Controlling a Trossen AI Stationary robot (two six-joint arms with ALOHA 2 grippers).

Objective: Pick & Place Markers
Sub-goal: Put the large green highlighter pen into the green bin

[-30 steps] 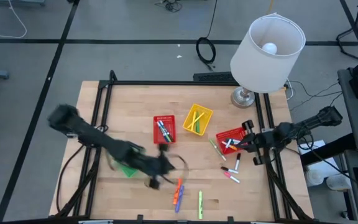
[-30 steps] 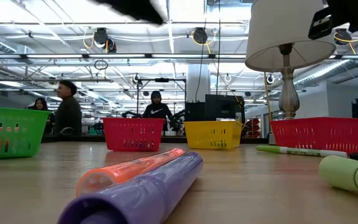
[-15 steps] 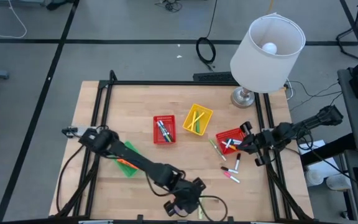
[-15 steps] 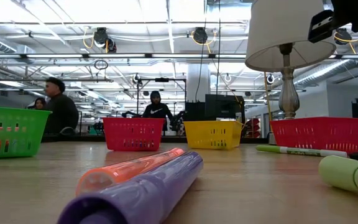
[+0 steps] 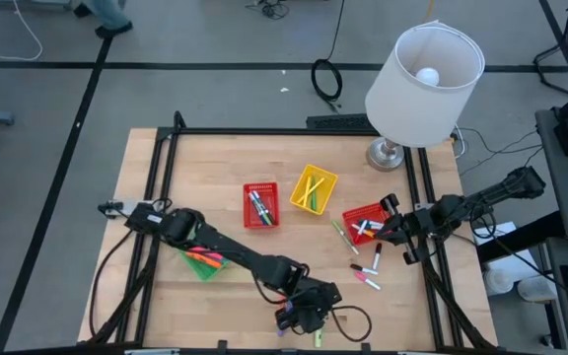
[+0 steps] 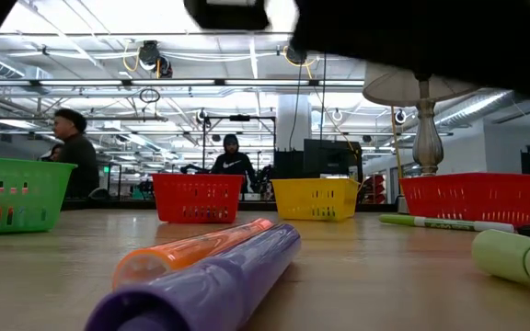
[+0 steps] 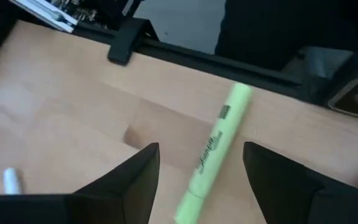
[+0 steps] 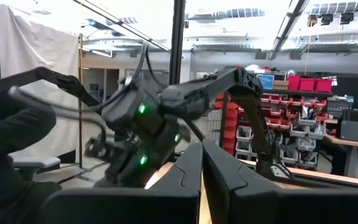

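Note:
A yellow-green highlighter lies flat on the wooden table near its near edge, and its end peeks out beside my left gripper. That gripper is open and low over it, one finger on each side, apart from the barrel. An orange marker and a purple marker lie side by side close by. My right gripper is shut and hovers by the right red basket, holding nothing.
Along the table stand a green basket with orange markers, a red basket and a yellow basket, both holding markers. Loose markers lie near the right red basket. A lamp stands at the far right. People move in the room behind.
My left gripper has swept from the middle of the table toward the near edge and somewhat to the right, coming down over the yellow-green highlighter. The markers on the table have stayed put. My right arm has kept still.

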